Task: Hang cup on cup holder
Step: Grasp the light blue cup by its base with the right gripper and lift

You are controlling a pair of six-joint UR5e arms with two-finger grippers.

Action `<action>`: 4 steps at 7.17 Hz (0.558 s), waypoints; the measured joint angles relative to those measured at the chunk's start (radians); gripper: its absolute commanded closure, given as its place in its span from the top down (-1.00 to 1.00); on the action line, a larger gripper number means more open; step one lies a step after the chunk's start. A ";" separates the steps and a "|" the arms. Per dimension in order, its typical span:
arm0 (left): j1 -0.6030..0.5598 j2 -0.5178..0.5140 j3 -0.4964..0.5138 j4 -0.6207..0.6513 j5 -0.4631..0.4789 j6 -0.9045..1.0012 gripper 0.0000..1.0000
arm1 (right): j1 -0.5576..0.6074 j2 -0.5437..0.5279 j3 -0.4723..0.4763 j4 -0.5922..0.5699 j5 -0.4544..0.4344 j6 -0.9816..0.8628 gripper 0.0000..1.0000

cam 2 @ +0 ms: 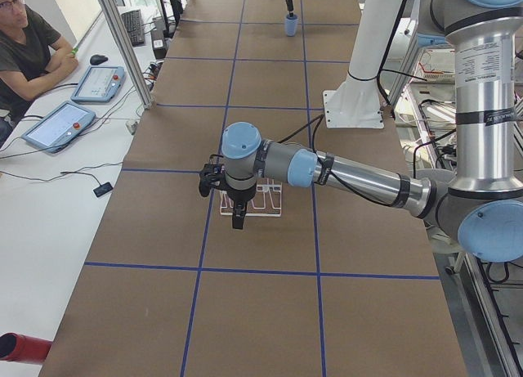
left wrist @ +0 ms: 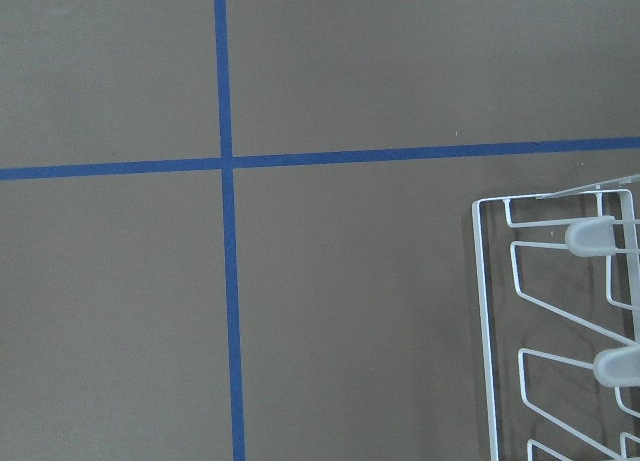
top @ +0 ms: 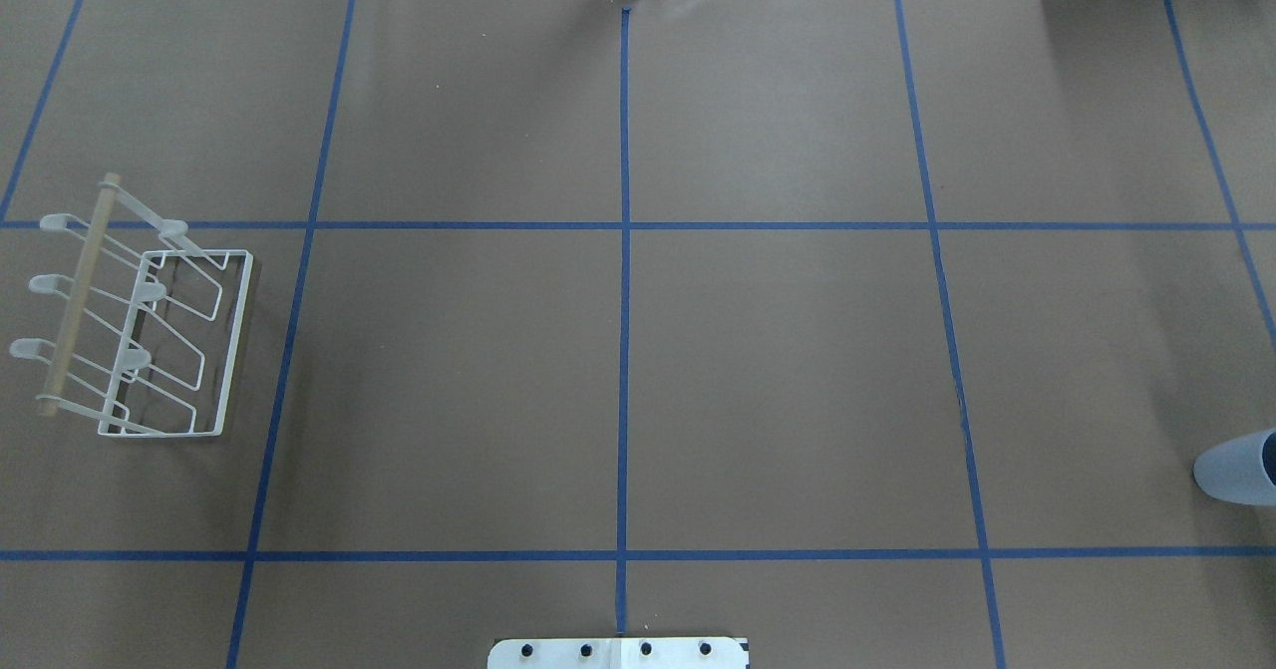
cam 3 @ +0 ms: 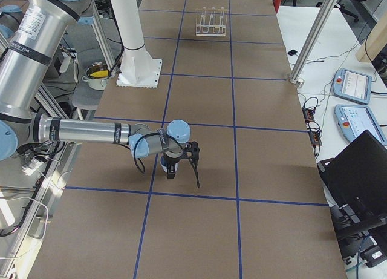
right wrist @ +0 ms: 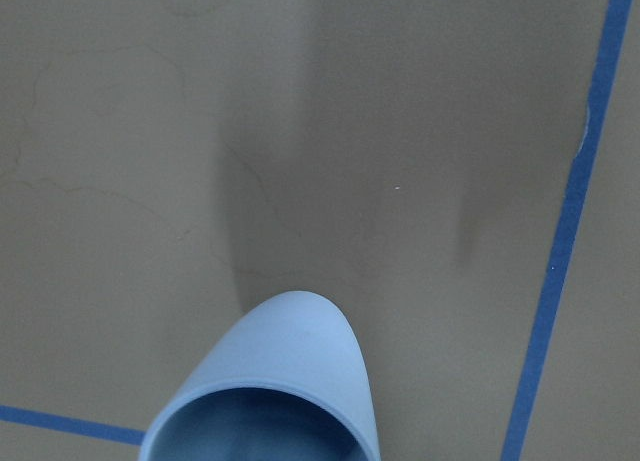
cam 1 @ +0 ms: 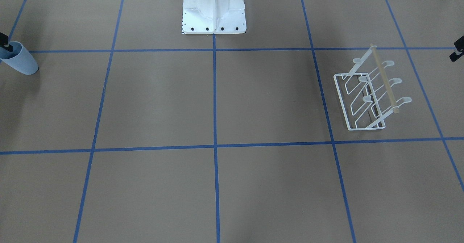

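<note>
The cup (cam 1: 20, 60) is a pale blue-grey tumbler standing mouth up at the table's end on my right, also seen from above as the cup (right wrist: 275, 381). One black finger (cam 1: 5, 46) of my right gripper (cam 3: 184, 172) shows at its rim; the jaws look spread, so it is open and holds nothing. The cup holder (cam 1: 369, 92), a white wire rack with a tan rod, stands at the opposite end, empty, also seen as the cup holder (top: 140, 335). My left gripper (cam 1: 456, 50) hovers open just beyond the rack.
The white robot pedestal (cam 1: 214, 15) sits at the middle of my side. Blue tape lines (top: 625, 300) grid the brown table. A person (cam 2: 29, 46) sits beside the table with tablets, near an aluminium post (cam 2: 127, 42). A laptop (cam 3: 357, 170) stands off the far edge.
</note>
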 measured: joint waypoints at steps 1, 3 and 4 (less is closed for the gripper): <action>0.000 0.000 0.000 0.000 0.000 0.000 0.96 | -0.008 0.002 -0.005 0.000 0.000 0.001 0.28; 0.000 -0.001 -0.001 0.000 0.000 0.000 0.96 | -0.018 0.006 -0.012 0.001 0.000 0.002 -0.46; 0.000 -0.001 -0.001 0.000 0.000 0.000 0.96 | -0.021 0.008 -0.013 0.002 0.001 0.002 -0.99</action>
